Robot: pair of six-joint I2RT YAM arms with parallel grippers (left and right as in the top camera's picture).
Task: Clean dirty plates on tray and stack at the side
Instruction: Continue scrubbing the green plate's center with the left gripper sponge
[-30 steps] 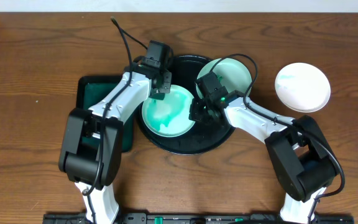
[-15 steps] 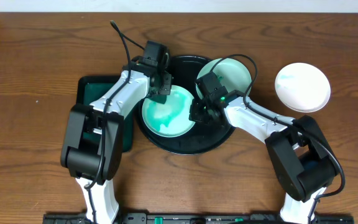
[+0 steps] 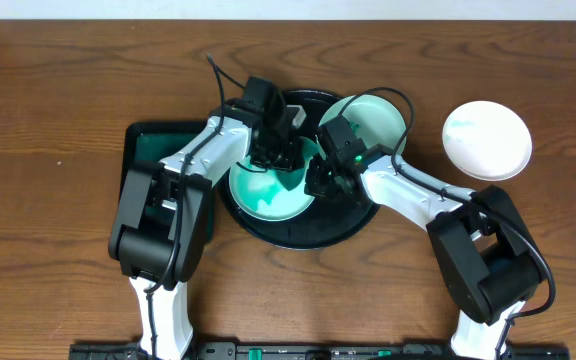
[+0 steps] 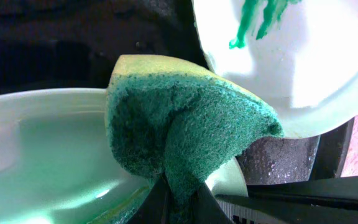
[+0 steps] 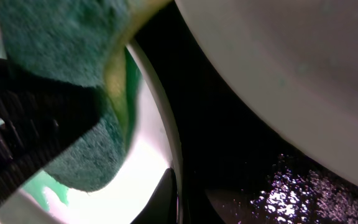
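The black tray (image 3: 308,238) holds two turquoise plates. The near plate (image 3: 263,195) has green smears in its middle; the far plate (image 3: 380,118) lies at the tray's back right and shows a green smear in the left wrist view (image 4: 291,62). The white plate (image 3: 486,140) lies on the table at the right. My left gripper (image 3: 280,152) is shut on a green and yellow sponge (image 4: 179,118) over the near plate's far right edge. My right gripper (image 3: 316,180) is shut on that plate's right rim (image 5: 166,143); the sponge (image 5: 61,43) is close beside it.
A dark green rectangular tray (image 3: 153,150) lies to the left of the black tray, under my left arm. The two arms meet closely over the middle of the black tray. The wooden table (image 3: 58,100) surrounds everything.
My left gripper has moved right and a little nearer with the sponge, from the near plate's far left rim to its far right part, close to my right gripper. The right arm has not moved.
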